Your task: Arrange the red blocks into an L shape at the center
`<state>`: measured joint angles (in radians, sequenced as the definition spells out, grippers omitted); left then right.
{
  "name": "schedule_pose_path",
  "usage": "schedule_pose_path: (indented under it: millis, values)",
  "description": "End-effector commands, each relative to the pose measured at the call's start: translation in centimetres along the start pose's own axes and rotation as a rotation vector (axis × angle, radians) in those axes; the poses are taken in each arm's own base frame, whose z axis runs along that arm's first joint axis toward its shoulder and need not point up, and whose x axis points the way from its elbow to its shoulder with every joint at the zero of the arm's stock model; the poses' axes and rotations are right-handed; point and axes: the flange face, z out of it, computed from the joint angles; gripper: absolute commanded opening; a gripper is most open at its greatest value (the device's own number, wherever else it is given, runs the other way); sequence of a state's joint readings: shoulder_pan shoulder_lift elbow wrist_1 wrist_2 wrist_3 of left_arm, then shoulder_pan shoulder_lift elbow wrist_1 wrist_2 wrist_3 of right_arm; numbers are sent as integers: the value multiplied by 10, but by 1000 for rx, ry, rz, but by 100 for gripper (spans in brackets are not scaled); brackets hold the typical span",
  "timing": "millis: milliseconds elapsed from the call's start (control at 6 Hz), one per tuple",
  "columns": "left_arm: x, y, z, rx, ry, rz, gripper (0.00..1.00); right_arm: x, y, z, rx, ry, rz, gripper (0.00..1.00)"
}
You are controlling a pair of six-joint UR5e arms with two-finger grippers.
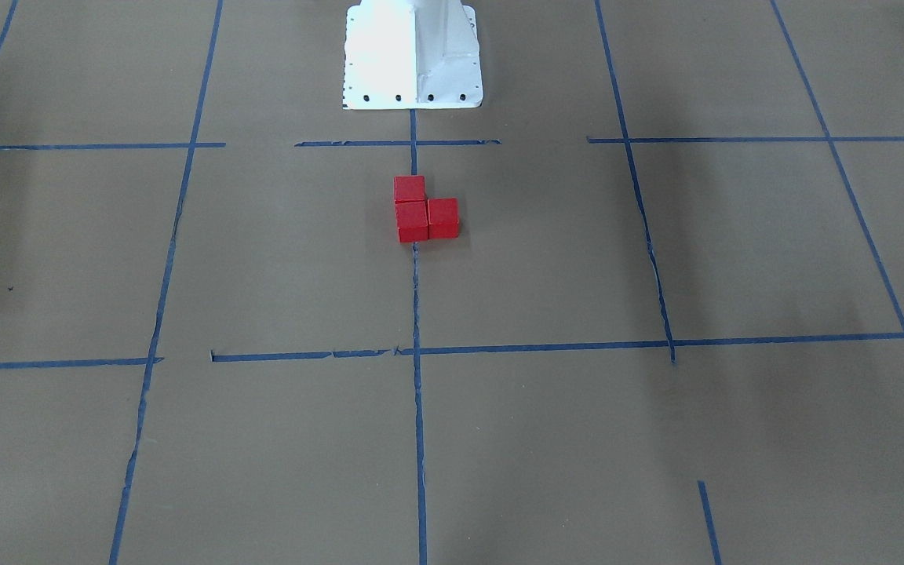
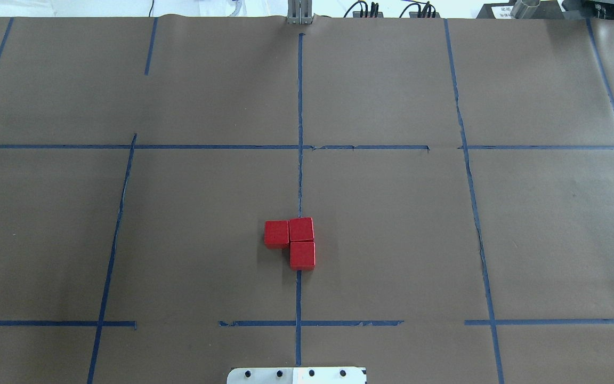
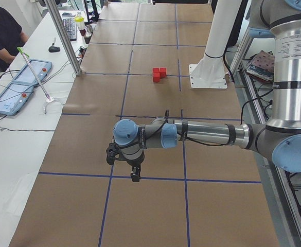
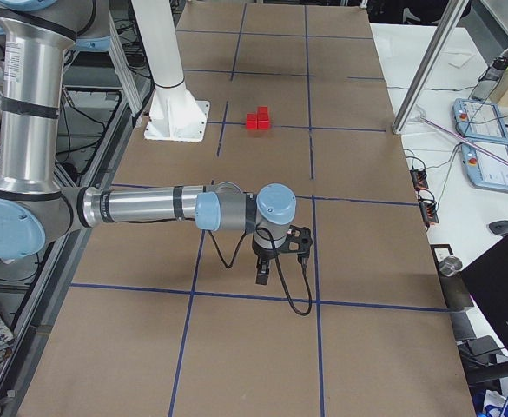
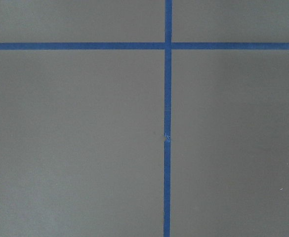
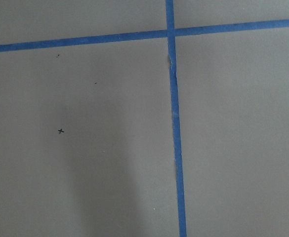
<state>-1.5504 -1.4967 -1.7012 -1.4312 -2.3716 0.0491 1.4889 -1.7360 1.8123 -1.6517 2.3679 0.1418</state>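
The three red blocks [image 2: 301, 230] lie at the center [image 2: 333, 234] of the table [image 2: 552, 240], faces touching, in an L. Two cubes sit in a row on the blue tape line [image 2: 300, 106]. The third sits against the farther cube, on the robot's left of the line. The nearer cube lies just ahead of the base plate [image 2: 296, 375].

The left hand [image 3: 135, 176] hangs over the table toward the robot's left end, well apart from the blocks. The right hand [image 4: 263, 276] hangs likewise toward the right end. Each shows only in a side view, so it cannot be told whether the fingers stand apart or together. Neither hand carries a block.

Judgement: the L appears formed. If a correction is needed, the offset cube lies on the left arm's side. Neither hand is clearly nearer.
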Motion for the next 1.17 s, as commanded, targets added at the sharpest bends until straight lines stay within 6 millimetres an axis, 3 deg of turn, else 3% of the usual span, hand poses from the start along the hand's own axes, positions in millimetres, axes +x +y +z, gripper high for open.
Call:
schedule_pose_path:
  millis: [0,1000]
  values:
    - [0,0,0,0,2,-3,100,12,7,3,-6,2,24,100]
    - [0,-1,0,0,9,-4,100,24,8,-9,62,-5,28,100]
